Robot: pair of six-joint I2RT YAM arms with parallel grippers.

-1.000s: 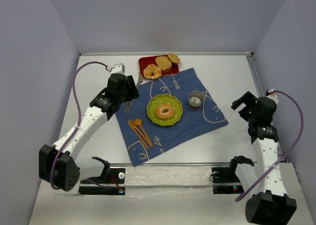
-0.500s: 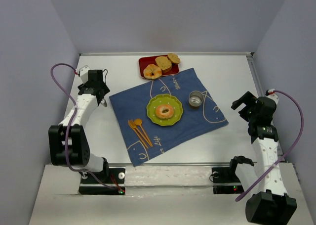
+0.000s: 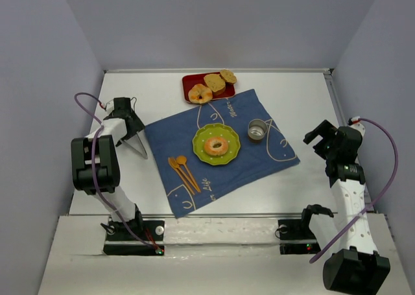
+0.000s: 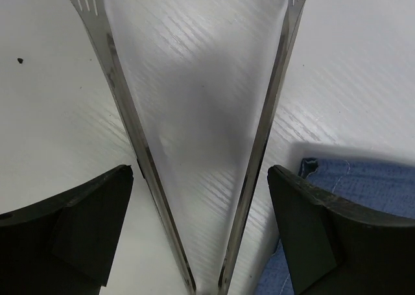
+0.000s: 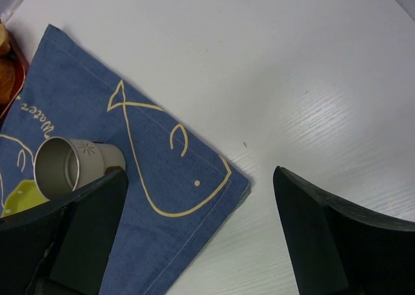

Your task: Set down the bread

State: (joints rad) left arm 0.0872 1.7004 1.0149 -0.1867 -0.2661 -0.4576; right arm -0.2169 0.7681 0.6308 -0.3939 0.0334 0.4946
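The bread lies flat in the middle of the green plate, which sits at the centre of the blue cloth. From how it rests there, touching nothing but the plate, you can judge the placing done or all but done.

Beyond it, at the far edge of the cloth, the red plate holds the other bun and the toast, the supply side of this setting. The metal cup stands just right of the green plate. The orange cutlery lies to its near left, laid out as a place setting would be.

Your left tool sits well to the left over bare bench, off the cloth's corner. It has let go of a pair of metal tongs, which lie on the bench between its open fingers. The tongs are sprung wide and carry nothing (the bread is not between the tips). That suits an arm clear of the food.

Your right tool hangs spread apart and empty at the far right, just beyond the cloth's right corner and well apart from the plate. It looks parked so it stays out of the way.
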